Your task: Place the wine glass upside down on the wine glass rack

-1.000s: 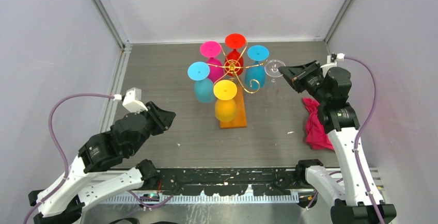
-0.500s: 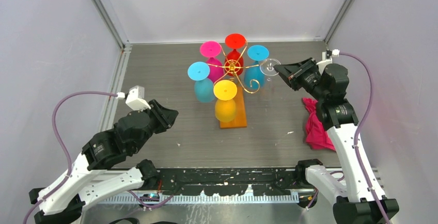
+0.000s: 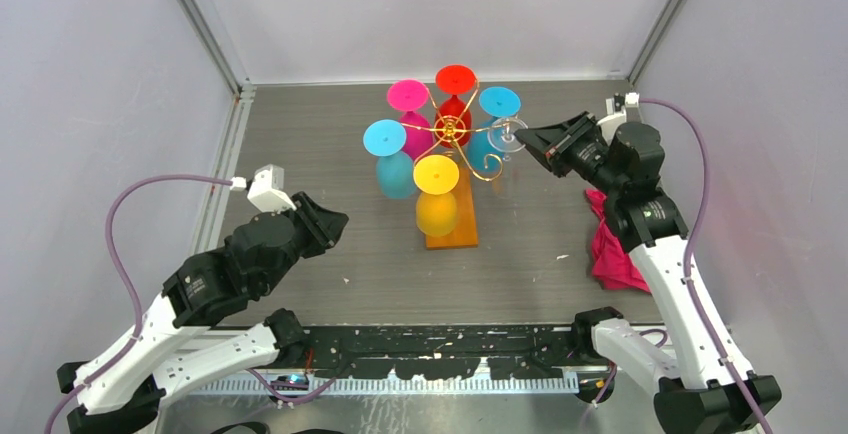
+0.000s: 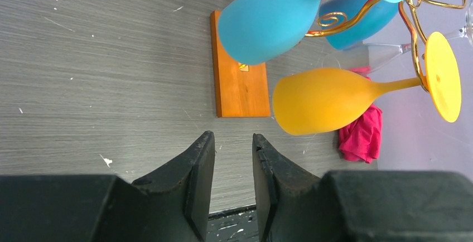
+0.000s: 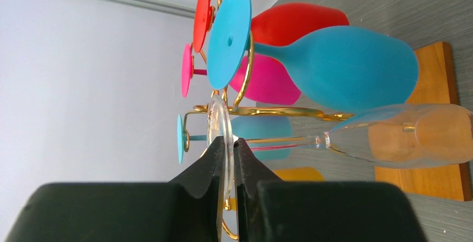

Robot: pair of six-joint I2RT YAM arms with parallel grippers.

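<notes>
My right gripper point(image 5: 230, 144) pinches the clear wine glass point(image 5: 401, 136) by its thin foot, jaws almost shut on it. I judge it light, slick and brittle, so I squeeze gently. It hangs inverted just beside the wine glass rack point(image 5: 268, 110), near a blue glass point(image 5: 346, 66).

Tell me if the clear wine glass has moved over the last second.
Yes: the clear wine glass, held by the right gripper, moved left, closer to the wine glass rack.
</notes>
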